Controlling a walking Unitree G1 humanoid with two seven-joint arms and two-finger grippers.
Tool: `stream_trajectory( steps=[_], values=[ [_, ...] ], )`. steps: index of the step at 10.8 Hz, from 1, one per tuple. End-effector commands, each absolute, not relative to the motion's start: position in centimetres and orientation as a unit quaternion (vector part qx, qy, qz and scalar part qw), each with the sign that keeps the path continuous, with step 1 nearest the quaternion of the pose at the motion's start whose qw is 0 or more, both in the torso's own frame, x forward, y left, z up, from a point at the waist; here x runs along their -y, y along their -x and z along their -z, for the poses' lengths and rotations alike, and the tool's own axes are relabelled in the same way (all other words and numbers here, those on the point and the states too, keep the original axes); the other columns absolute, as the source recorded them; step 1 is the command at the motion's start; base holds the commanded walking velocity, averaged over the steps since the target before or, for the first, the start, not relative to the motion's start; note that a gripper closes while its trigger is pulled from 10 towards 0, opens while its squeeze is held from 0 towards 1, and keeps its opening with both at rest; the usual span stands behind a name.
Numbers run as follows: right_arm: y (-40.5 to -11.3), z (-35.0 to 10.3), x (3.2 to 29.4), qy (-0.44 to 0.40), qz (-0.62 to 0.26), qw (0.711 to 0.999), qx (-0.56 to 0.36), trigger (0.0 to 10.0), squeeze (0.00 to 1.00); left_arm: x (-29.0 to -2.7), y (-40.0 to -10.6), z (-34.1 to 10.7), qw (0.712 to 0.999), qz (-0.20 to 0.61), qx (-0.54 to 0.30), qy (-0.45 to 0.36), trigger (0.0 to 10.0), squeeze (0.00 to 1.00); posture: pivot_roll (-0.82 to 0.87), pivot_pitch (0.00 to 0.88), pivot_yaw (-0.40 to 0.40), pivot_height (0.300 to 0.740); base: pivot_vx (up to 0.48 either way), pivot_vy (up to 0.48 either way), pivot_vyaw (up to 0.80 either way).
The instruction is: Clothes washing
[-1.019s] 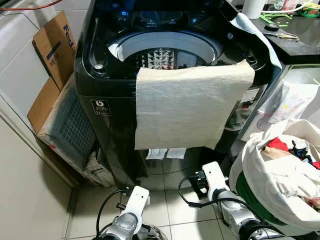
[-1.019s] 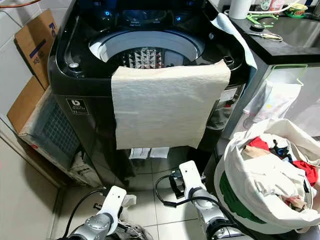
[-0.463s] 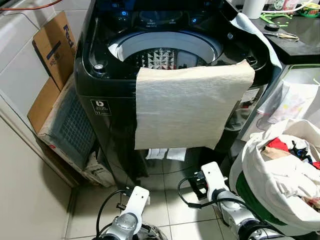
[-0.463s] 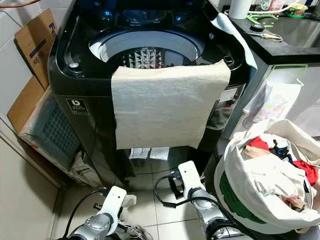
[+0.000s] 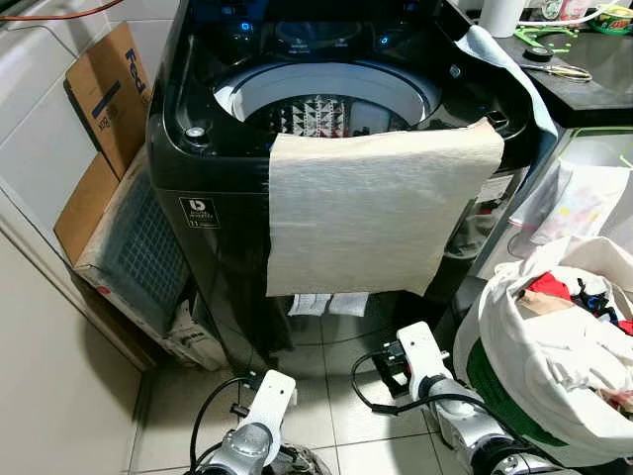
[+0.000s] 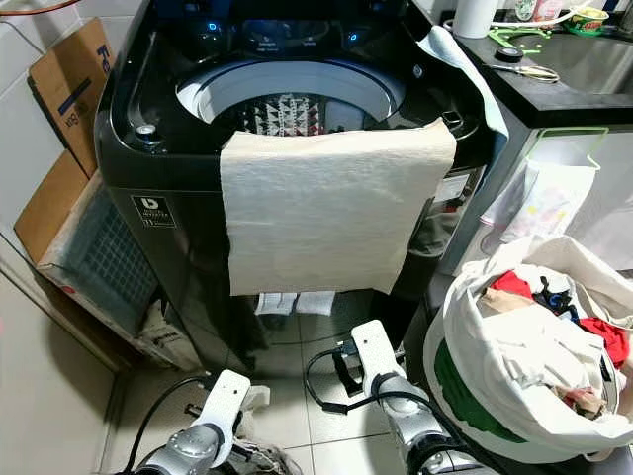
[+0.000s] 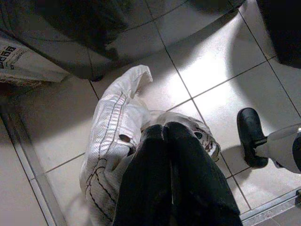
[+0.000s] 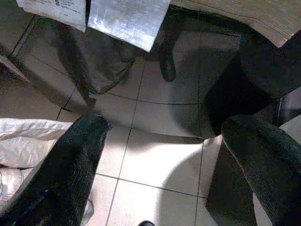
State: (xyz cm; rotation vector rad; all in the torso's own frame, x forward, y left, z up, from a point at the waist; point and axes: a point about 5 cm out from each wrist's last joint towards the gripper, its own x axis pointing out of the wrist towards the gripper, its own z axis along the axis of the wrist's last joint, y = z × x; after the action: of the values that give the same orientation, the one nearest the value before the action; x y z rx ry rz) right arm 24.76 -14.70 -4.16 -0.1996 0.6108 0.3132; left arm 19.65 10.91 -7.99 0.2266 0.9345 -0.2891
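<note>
A black top-loading washing machine stands open before me, with patterned laundry in its drum. A beige towel hangs over its front rim. Low over the tiled floor, my left gripper is shut on a white stitched garment that lies bunched on the tiles. My right gripper hangs open above the floor in front of the machine, with nothing between its fingers. A white laundry bag full of mixed clothes stands to my right.
Cardboard boxes and a grey crate lean against the wall left of the machine. A dark counter with scissors and small items runs at the right. Paper sheets hang under the towel.
My right arm has barely moved. The towel, the machine and the left arm stay as they were.
</note>
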Motion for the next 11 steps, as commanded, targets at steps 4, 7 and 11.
stream_trajectory(
  steps=[4,7,11],
  values=[
    [-24.64,4.22,14.68,0.099,-0.152,0.937,-0.298,10.0,0.00,-10.91,-19.42,8.10,0.876,0.142,-0.448,-0.110,10.0,0.00,0.04,0.000,0.013,0.740,0.000,0.000,0.00],
    [-24.88,4.06,14.83,0.099,-0.149,0.938,-0.297,10.0,0.00,-10.93,-19.40,8.11,0.875,0.142,-0.449,-0.110,10.0,0.00,0.04,0.000,0.013,0.740,0.000,0.000,0.00],
    [-24.84,4.11,14.79,0.097,-0.149,0.937,-0.299,10.0,0.00,-11.03,-19.57,8.04,0.875,0.142,-0.448,-0.112,10.0,0.00,0.04,0.000,0.016,0.740,0.000,0.000,0.00]
  ],
)
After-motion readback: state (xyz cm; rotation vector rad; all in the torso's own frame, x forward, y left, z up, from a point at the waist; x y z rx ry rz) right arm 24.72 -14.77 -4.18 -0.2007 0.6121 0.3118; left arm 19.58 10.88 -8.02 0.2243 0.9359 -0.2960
